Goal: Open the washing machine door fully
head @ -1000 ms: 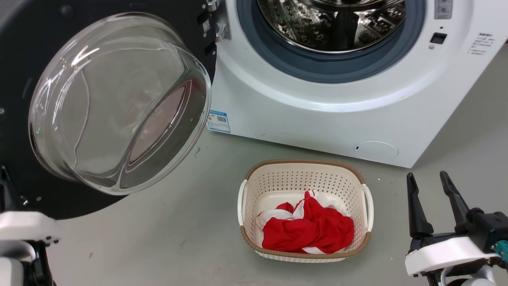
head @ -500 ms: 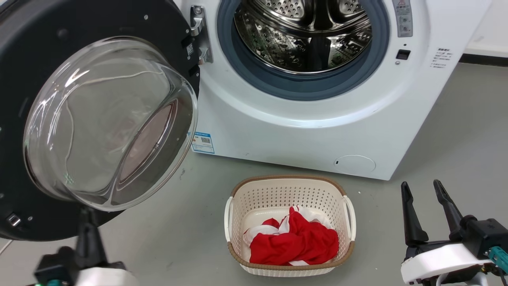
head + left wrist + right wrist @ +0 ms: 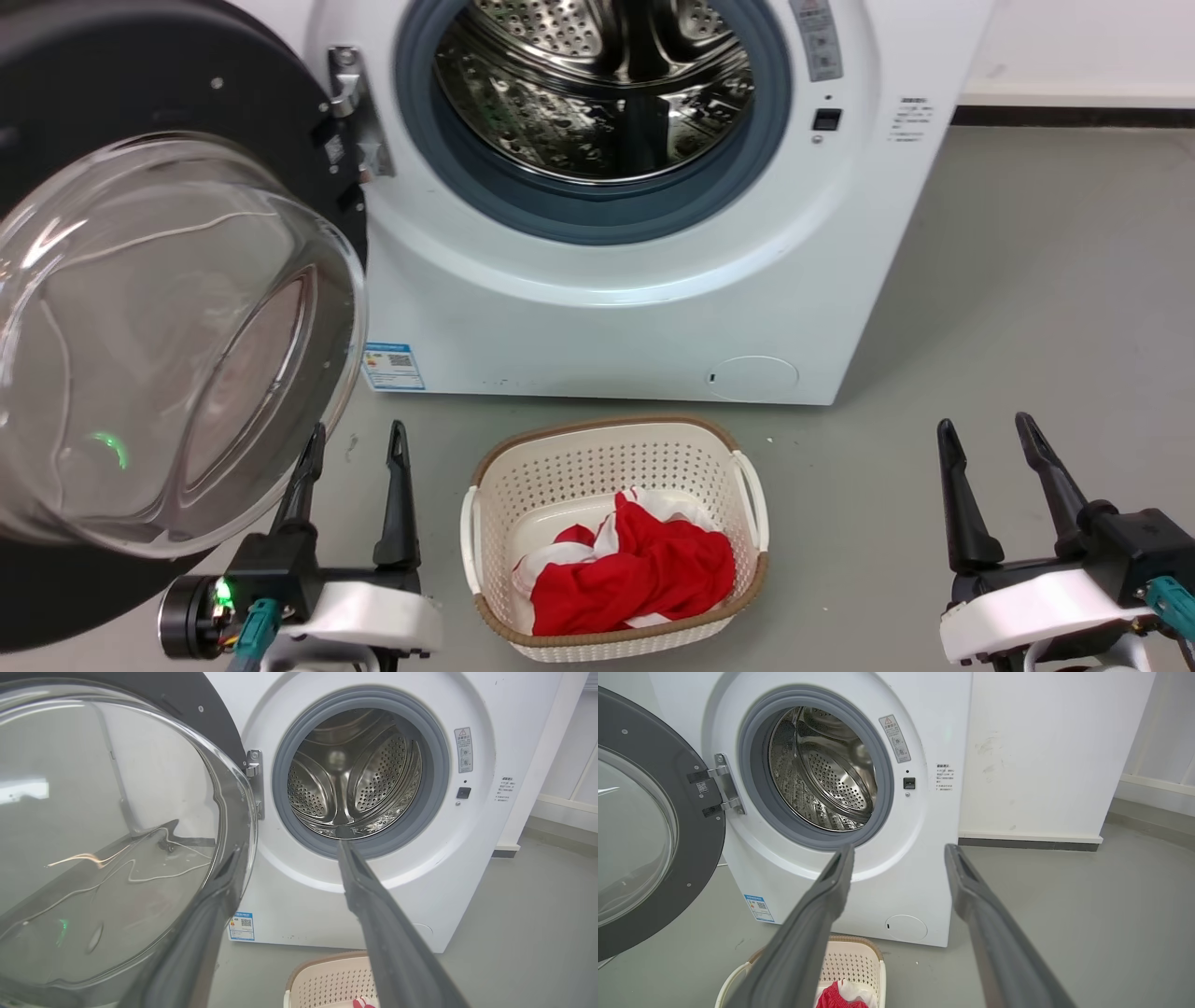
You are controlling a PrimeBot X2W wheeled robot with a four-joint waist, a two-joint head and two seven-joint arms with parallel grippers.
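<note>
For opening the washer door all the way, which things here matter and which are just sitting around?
In the job: washing machine door, swung open to the left; its metal hinge; left gripper, open, by the door's lower edge.
Just lying about: laundry basket; red and white cloth inside it; round filter flap; right gripper, open, holding nothing.

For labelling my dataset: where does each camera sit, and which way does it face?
Head view: on the head, looking down at the basket; left gripper and right gripper show.
Left wrist view: left wrist, facing the drum; own fingers show.
Right wrist view: right wrist, facing the drum; own fingers show.
All share the washing machine door.
</note>
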